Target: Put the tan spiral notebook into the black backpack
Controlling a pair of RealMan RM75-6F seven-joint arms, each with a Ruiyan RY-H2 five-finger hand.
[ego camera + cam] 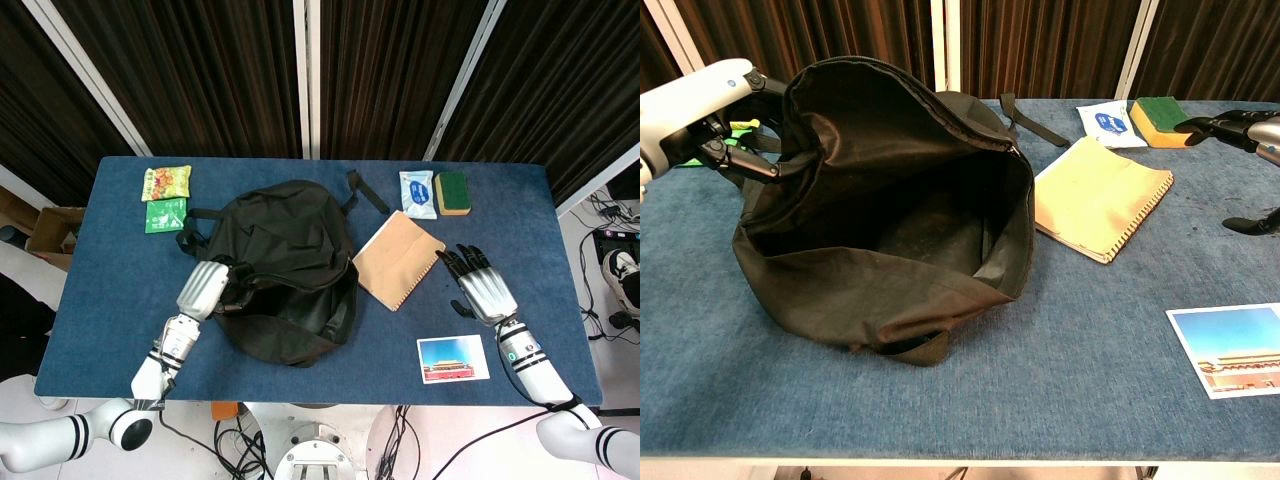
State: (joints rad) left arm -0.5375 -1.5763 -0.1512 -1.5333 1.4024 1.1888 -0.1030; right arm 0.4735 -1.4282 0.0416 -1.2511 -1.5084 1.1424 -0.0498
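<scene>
1. The black backpack (285,270) lies in the middle of the blue table (100,330), its mouth gaping wide toward the bottom of the frame; the chest view looks straight into its dark inside.
2. The left hand (207,288) sits at the backpack's left edge, its fingers clamped on the rim of the opening and holding that side up.
3. The tan spiral notebook (398,260) lies flat on the table just right of the backpack, closed, tilted, with its wire spine along the lower right edge.
4. The right hand (481,286) rests over the table just right of the notebook, palm down, fingers apart and stretched toward the top of the frame, holding nothing and not touching the notebook.
5. In the upper right lie a white tissue pack (417,192) and a green and yellow sponge (453,192), side by side.
6. A postcard (453,359) lies at the lower right.
7. Two snack packets (166,198) lie in the upper left.
</scene>
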